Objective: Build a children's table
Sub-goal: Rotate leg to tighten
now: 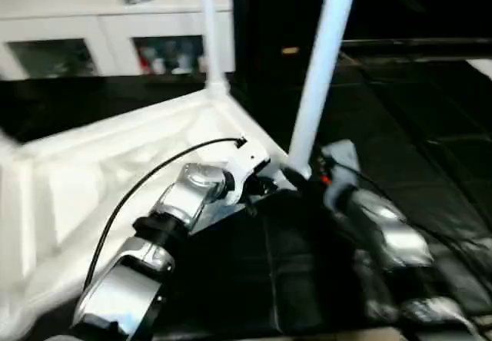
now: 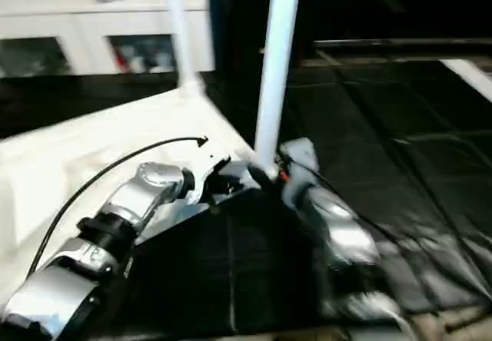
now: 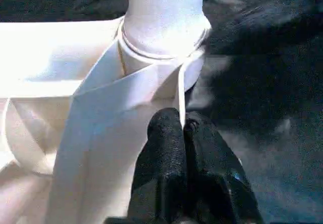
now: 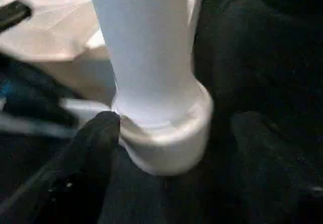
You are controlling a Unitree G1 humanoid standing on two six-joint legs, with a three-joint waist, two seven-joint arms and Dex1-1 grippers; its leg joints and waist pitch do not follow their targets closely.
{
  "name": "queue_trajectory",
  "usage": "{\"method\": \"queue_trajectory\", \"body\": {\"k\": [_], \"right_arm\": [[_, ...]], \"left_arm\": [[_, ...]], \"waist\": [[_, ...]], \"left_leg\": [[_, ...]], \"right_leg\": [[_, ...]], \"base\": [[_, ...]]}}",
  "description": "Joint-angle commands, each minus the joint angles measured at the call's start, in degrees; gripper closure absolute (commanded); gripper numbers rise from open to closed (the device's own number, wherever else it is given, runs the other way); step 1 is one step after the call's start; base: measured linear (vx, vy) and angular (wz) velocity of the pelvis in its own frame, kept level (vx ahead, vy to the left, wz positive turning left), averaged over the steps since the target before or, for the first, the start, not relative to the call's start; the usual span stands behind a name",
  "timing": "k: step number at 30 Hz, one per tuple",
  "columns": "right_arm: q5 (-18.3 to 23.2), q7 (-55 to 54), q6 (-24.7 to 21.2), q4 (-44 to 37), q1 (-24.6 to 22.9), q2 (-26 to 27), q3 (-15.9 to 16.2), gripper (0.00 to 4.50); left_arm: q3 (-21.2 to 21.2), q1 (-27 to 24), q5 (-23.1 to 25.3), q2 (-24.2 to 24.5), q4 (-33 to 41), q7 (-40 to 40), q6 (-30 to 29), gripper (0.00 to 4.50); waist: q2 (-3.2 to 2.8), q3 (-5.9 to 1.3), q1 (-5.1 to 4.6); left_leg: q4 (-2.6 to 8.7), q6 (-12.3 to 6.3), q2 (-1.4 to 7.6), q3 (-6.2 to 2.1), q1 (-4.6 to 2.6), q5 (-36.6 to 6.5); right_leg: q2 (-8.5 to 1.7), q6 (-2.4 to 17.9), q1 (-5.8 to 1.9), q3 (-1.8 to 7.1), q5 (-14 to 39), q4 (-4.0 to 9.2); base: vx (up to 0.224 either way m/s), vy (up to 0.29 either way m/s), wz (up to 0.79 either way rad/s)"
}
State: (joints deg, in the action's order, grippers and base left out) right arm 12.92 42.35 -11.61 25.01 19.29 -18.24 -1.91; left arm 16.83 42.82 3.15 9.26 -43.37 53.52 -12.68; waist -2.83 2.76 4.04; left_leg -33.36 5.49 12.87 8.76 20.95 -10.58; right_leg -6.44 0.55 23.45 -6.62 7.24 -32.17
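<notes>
The children's table lies upside down on the dark floor, the ribbed underside of its white top (image 1: 115, 172) facing up. Two white legs stand in corner sockets: a far one (image 1: 209, 34) and a near one (image 1: 319, 64). My left gripper (image 3: 181, 125) is shut, its tips against a thin rim of the top just beside the near corner socket (image 3: 161, 52). My right gripper (image 1: 307, 176) is at the base of the near leg (image 4: 146, 47). Its fingers stand apart on either side of the socket collar (image 4: 171, 138), and one finger (image 4: 96, 148) touches the collar.
A white cabinet with glass doors (image 1: 100, 26) stands along the back left. Dark quilted matting (image 1: 415, 126) covers the floor to the right and in front. A black cable (image 1: 154, 172) arcs over my left forearm.
</notes>
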Motion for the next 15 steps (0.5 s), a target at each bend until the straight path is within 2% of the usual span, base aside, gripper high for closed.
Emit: {"method": "queue_trajectory", "body": {"k": [1,2,3,4,6,9,10,11,12,13,15], "right_arm": [[1.9,3.5,-1.1,-3.4,-0.9,-2.2,-1.9,0.34],[3.6,6.5,-1.9,-5.3,-2.1,-3.9,-2.6,0.34],[6.2,11.8,-3.4,-8.6,-4.6,-7.1,-3.4,0.11],[6.9,13.4,-3.9,-9.8,-5.5,-8.3,-3.5,0.07],[7.5,14.7,-4.7,-11.3,-6.4,-9.4,-3.4,0.01],[9.2,16.7,-6.7,-13.8,-7.8,-10.9,-3.2,0.01],[11.1,18.7,-9.2,-16.6,-8.9,-12.0,-2.6,0.01],[12.6,20.3,-11.0,-18.7,-9.6,-12.7,-2.0,0.01],[13.8,21.4,-12.5,-20.6,-10.1,-13.0,-1.5,0.01],[14.5,21.6,-13.3,-21.9,-10.0,-12.8,-0.7,0.0],[14.7,21.1,-13.7,-22.8,-8.7,-11.2,0.6,0.0]], "left_arm": [[1.3,0.1,1.0,0.7,1.1,1.9,1.9,4.5],[1.6,0.3,1.2,0.9,0.7,2.3,2.6,4.5],[2.0,0.4,1.4,1.2,0.1,2.8,3.8,4.5],[2.1,0.5,1.4,1.3,-0.1,3.0,4.2,4.5],[2.1,0.5,1.5,1.3,-0.3,2.9,4.5,4.5],[1.9,0.5,1.6,1.3,-0.5,2.3,5.1,4.5],[1.8,0.5,1.5,1.2,-0.6,2.3,6.0,4.5],[1.7,0.4,1.4,1.3,-0.3,2.6,6.4,4.5],[1.7,0.2,1.2,1.4,0.2,2.9,6.5,4.5],[1.4,0.1,0.7,1.5,1.3,3.2,5.7,4.06],[0.8,-0.4,-0.6,2.1,4.5,4.4,2.9,3.95]], "waist": [[0.56,-4.26,0.05],[0.65,-4.2,0.15],[0.78,-4.12,0.19],[0.97,-4.13,0.63],[1.15,-4.09,0.82],[1.33,-4.04,0.81],[1.38,-3.95,0.95],[1.64,-4.02,1.01],[1.44,-4.07,1.31],[1.4,-4.12,1.31],[1.38,-4.15,1.24]], "left_leg": [[3.55,-5.79,-0.33,1.25,-0.03,-10.1],[3.55,-5.68,-0.36,1.3,-0.03,-10.8],[3.58,-5.76,-0.37,1.32,0.0,-11.4],[3.51,-6.13,-0.27,1.39,-0.31,-12.4],[3.6,-6.32,-0.29,1.44,0.0,-12.0],[3.59,-5.89,-0.38,1.54,-0.06,-12.0],[3.59,-5.92,-0.4,1.7,-0.31,-12.4],[3.55,-6.02,-0.42,1.71,-0.21,-12.3],[3.59,-6.26,-0.26,1.63,-0.18,-11.5],[3.57,-6.36,-0.14,1.63,-0.16,-11.1],[3.67,-5.92,-0.1,1.55,-0.02,-10.5]], "right_leg": [[-1.31,12.6,-3.94,2.08,13.1,2.79],[-1.37,12.0,-3.96,2.08,14.8,2.98],[-1.33,11.6,-3.97,2.05,15.8,3.14],[-1.33,11.0,-3.88,2.15,17.1,3.32],[-1.29,10.7,-3.9,2.25,17.8,3.26],[-1.27,9.8,-3.63,2.29,20.1,3.53],[-1.23,9.9,-3.39,2.37,20.8,3.75],[-1.25,9.7,-3.61,2.39,20.8,3.72],[-1.28,9.6,-3.63,2.49,20.3,3.56],[-1.35,9.8,-3.48,2.55,19.6,3.45],[-1.46,9.9,-3.46,2.5,19.3,3.25]], "base": [[0.0,0.0,0.0],[0.0,0.0,0.0],[0.0,0.0,0.0],[0.0,0.0,0.0],[0.0,0.0,0.0],[0.0,0.0,0.0],[0.0,0.0,0.0],[0.0,0.0,0.0],[0.0,0.0,0.0],[0.0,0.0,0.0],[0.0,0.0,0.0]]}}
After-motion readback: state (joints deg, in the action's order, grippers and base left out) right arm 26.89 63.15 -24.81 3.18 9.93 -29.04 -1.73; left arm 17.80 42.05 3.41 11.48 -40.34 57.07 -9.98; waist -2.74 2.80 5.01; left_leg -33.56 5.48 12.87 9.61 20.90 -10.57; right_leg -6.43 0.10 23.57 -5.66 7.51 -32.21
